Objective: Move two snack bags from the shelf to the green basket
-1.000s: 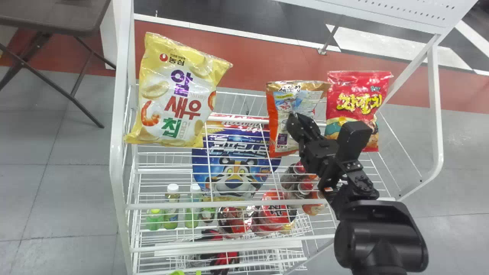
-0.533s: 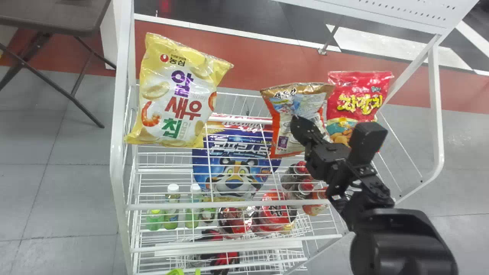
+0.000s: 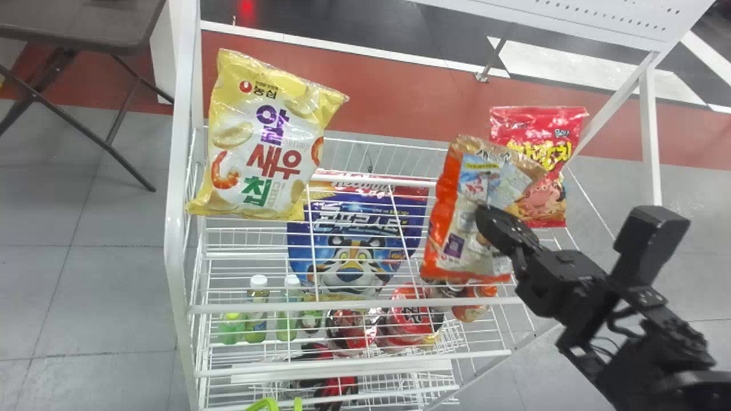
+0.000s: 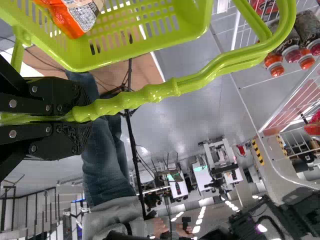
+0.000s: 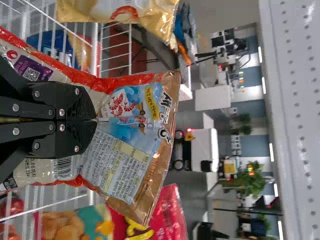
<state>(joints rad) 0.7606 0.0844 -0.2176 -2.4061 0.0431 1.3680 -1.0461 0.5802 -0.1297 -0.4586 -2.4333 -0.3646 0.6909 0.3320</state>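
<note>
Facing a likely carry leftward past the front edge of the white wire shelf (image 3: 257, 307) to the green plastic basket (image 4: 194, 20), an orange-and-gold snack bag (image 3: 477, 177) is pinched by the black right gripper (image 5: 96, 120).

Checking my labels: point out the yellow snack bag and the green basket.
Yellow snack bag (image 3: 264, 140): head view, middle of its printed front.
Green basket (image 4: 192, 20): left wrist view, solid part beside slots.

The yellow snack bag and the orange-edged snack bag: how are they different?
The yellow-and-white bag sits on the white wire shelf; the orange-edged bag is pinched in the robot's right hand. The yellow bag shows big colourful letters, but the orange-edged bag shows a barcode and small print. Both are shiny.
</note>
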